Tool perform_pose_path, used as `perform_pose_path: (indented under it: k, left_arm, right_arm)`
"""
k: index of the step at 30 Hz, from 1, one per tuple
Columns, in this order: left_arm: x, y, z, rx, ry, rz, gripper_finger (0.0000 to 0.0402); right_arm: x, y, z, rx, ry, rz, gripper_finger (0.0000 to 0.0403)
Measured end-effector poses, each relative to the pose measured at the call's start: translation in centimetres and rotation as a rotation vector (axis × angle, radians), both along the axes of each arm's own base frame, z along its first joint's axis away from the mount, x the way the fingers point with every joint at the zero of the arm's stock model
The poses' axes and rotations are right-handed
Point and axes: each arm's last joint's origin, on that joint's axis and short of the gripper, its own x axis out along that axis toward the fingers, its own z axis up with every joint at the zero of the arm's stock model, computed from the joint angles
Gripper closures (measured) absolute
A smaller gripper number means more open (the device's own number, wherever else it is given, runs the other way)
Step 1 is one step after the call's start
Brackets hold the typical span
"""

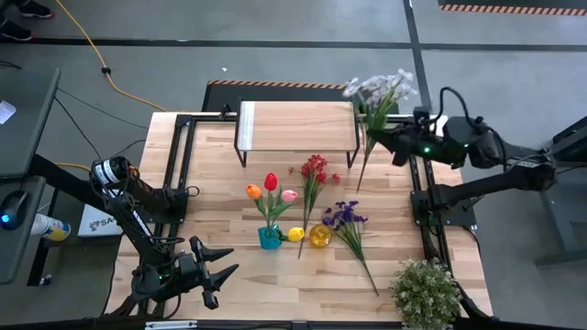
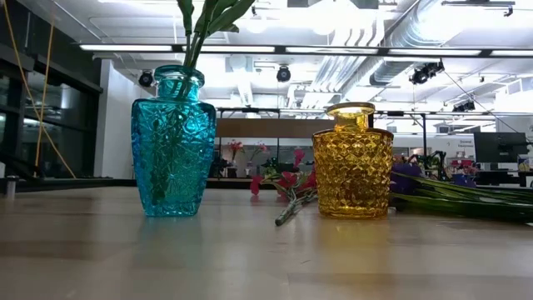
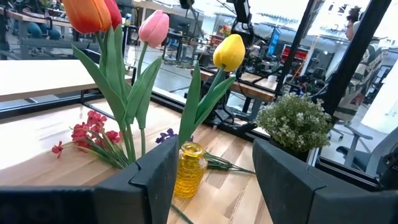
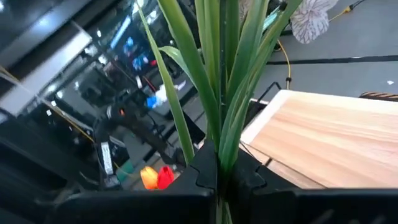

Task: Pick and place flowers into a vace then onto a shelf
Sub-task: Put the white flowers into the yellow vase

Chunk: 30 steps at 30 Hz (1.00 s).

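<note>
From above, the right gripper [image 1: 374,136] sat at the table's [image 1: 229,275] right edge just beside the shelf [image 1: 295,125], jaws clenched on the stem of a white spray [image 1: 381,90] whose blooms lay beyond the jaws. The left gripper [image 1: 220,272] hovered at the near left corner, jaws released and holding nothing, with the blue vase [image 1: 269,237] of tulips [image 1: 271,188] ahead of them. A red spray [image 1: 314,170] and purple spray [image 1: 346,217] lay flat by the yellow vase [image 1: 319,236]. At table level, the blue vase [image 2: 173,142] held green stems and the yellow vase [image 2: 352,162] stood apart from it. The left wrist view showed tulips [image 3: 153,28] past the parted jaws. The right wrist view showed leaves [image 4: 219,81] pinched between shut jaws, the shelf [image 4: 329,137] beyond.
</note>
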Motion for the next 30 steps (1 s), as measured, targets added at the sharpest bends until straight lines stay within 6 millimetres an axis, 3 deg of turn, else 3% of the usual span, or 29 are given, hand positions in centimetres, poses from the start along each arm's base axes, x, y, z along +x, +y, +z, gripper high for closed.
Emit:
perform_pose_path:
  k: [11,20,30]
  left_arm:
    - [0.0,0.0,0.0,0.000,0.000,0.000,0.0163]
    - [0.0,0.0,0.0,0.000,0.000,0.000,0.0163]
    - [0.0,0.0,0.0,0.000,0.000,0.000,0.0163]
  right_arm:
    - [1.7,2.5,-2.6,-0.057,0.086,-0.014,0.0397]
    - [1.2,4.7,-7.2,0.007,0.040,-0.056,0.0396]
    - [1.3,7.1,-12.0,-0.045,-0.094,-0.088,0.0397]
